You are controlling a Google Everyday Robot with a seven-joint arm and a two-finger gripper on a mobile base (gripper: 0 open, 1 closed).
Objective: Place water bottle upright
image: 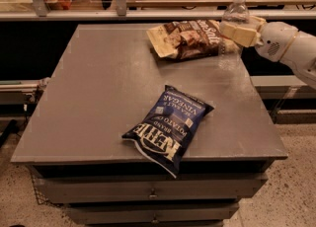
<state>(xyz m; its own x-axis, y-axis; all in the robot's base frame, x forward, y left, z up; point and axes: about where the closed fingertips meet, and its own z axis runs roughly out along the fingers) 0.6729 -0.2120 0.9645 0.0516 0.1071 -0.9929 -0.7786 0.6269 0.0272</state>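
The water bottle [233, 33] is a clear ribbed plastic bottle with a white cap. It stands about upright at the far right of the grey table [98, 88], its base at the tabletop. My gripper [238, 31] comes in from the right on a white arm [291, 48]. Its cream fingers [242, 33] are shut on the bottle's upper body, just below the neck.
A brown chip bag [185, 37] lies flat just left of the bottle. A blue Kettle chip bag [170, 125] lies near the table's front middle. Behind the table runs a shelf rail [148, 14]. The table's right edge is close under the gripper.
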